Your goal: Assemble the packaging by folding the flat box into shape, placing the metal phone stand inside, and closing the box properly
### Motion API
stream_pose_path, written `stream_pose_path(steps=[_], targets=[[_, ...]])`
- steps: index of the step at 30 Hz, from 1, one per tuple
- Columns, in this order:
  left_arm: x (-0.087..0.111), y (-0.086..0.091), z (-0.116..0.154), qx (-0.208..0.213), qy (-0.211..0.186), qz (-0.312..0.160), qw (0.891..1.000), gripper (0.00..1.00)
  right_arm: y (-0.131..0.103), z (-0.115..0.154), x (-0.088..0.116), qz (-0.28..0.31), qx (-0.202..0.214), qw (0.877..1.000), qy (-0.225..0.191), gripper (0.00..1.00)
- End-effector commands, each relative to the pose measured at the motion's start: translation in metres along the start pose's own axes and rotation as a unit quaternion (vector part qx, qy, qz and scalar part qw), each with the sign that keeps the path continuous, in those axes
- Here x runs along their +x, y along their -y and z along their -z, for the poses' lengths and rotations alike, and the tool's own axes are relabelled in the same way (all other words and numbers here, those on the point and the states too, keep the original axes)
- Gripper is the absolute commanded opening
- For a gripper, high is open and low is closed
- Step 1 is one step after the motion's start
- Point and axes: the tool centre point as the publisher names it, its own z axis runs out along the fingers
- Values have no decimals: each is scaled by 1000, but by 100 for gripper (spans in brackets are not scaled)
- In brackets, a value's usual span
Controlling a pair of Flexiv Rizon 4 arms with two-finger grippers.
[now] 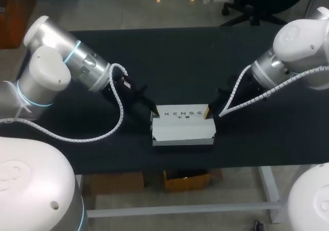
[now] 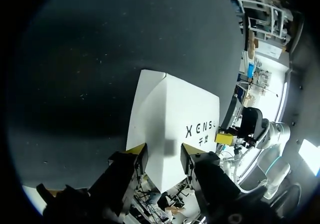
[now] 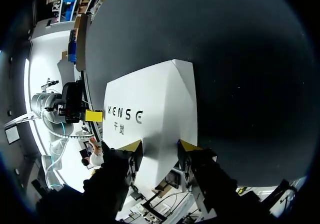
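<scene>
On the desk [image 1: 180, 56], white box [image 1: 182, 130], left end effector [image 2: 161, 152] open astride 1 end, right end effector [image 3: 160, 148] open opposite

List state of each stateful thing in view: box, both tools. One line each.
box: folded into shape, printed face up; cannot tell whether it is fully closed.
left tool: open, fingers apart at the box's left end.
right tool: open, fingers apart at the box's right end.

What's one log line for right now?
box: on table | left pincer: at one end | right pincer: at other end
</scene>
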Motion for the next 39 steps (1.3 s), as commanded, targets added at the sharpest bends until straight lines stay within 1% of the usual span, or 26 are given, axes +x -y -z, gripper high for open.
stream_pose_path(steps=[1,7,10,16,17,18,20,39], targets=[[5,0,1,-2,1,1,1000,43,-3,0,2,0,7,1000,-2,43],[7,0,3,-1,-1,2,1000,43,-3,1,3,-1,6,1000,-2,44],[8,0,3,0,-1,4,1000,45,-1,0,4,-1,7,1000,-2,44],[7,-1,4,2,0,6,1000,48,-1,0,4,-2,7,1000,-4,52],[7,-1,4,2,0,6,1000,48,-1,0,4,-2,7,1000,-4,52],[7,-1,4,2,0,6,1000,48,-1,0,4,-2,7,1000,-4,49],[7,-1,4,2,0,6,1000,48,-1,0,4,-2,7,1000,-4,48],[7,-1,4,2,0,6,1000,44,-1,0,4,-2,7,1000,-4,42]])
